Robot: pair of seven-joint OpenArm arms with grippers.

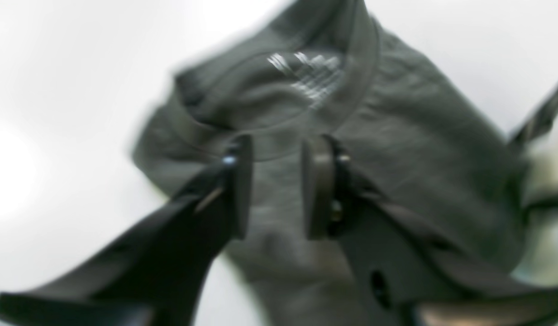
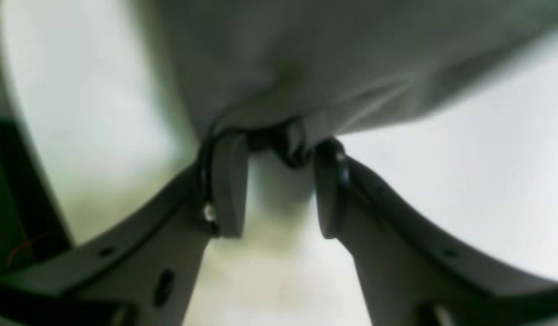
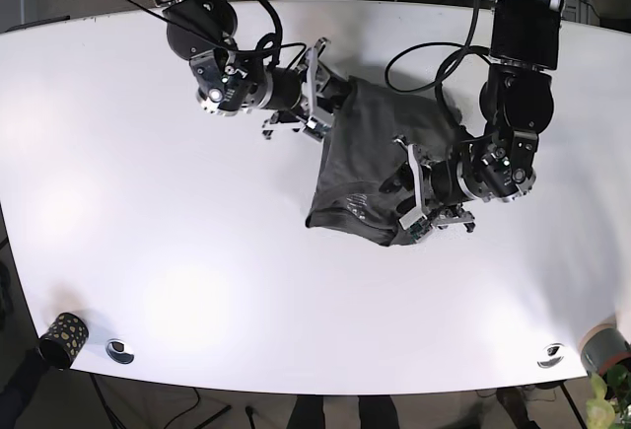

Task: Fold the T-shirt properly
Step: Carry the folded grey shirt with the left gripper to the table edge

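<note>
Mid-table: T-shirt lies partly folded, collar nearest camera | right gripper jaws apart at hem | left gripper jaws apart above collar, holding nothing.

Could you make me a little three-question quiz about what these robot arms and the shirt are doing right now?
1. True or false: the T-shirt is lying on a white table.
2. Which fingers have a fold of fabric between them? A) left gripper B) right gripper C) neither
3. Fill in: in the left wrist view, the printed label sits inside the shirt's ____.

Key
1. True. The dark grey shirt lies bunched up on the white tabletop.
2. B. A bunched edge sits between the right fingers; the left ones stand open over the cloth.
3. Collar.
</note>
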